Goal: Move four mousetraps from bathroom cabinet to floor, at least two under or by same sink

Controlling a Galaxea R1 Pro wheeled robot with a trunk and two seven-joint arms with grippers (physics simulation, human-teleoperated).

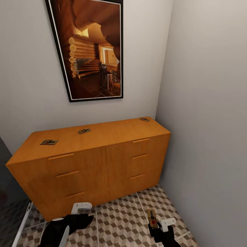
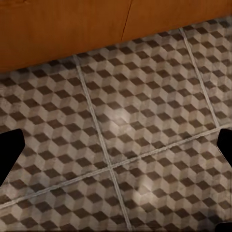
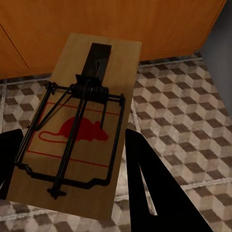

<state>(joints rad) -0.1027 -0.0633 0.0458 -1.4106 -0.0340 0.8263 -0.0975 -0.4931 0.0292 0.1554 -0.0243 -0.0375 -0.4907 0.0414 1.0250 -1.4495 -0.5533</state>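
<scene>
Three traps lie on top of the cabinet [image 1: 103, 161]: one near its left end [image 1: 49, 142], one near the middle by the back wall [image 1: 84, 131], and one at the far right corner [image 1: 144, 119]. They are well apart from each other. I hold the fourth trap [image 1: 152, 218] in my right tool [image 1: 153, 224], low over the floor [image 1: 127, 219], in front of the cabinet's right half.

From my head camera I see a big dark-framed picture [image 1: 91, 48] on the wall above the cabinet. A grey side wall [image 1: 209, 113] stands close on the right, so my right arm has little room there. A dark panel [image 1: 10, 192] stands at the left edge.

My right wrist camera shows what the head camera cannot. The trap [image 3: 79, 125] is a light wooden plate with a red mouse drawing and a black wire spring. The black fingers [image 3: 154, 188] press on its two long sides, gripping it. Behind it are the cabinet front [image 3: 145, 24] and the tiles [image 3: 183, 111].

My left tool [image 1: 82, 210] hangs low by the cabinet's left half. Its wrist camera looks down at the tiles [image 2: 121, 125] and the cabinet's bottom edge [image 2: 63, 29]. Its dark fingertips [image 2: 9, 150] sit far apart at the sides, spread wide, holding nothing.
</scene>
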